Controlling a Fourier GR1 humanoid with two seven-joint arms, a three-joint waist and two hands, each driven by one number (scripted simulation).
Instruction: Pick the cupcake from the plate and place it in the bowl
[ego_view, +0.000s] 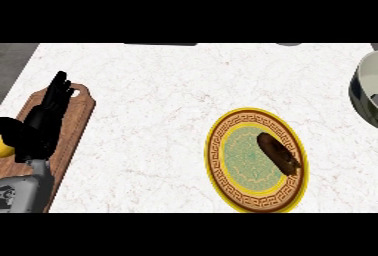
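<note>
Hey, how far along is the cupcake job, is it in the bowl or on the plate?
The cupcake, a dark brown lump, lies on the plate, at its right side. The bowl shows only partly at the right edge, and nothing of the cupcake is seen in it. Nothing is in hand: the left hand rests open over the wooden board, and the right hand is out of view. Lifting the cupcake and carrying it to the bowl remain.
</note>
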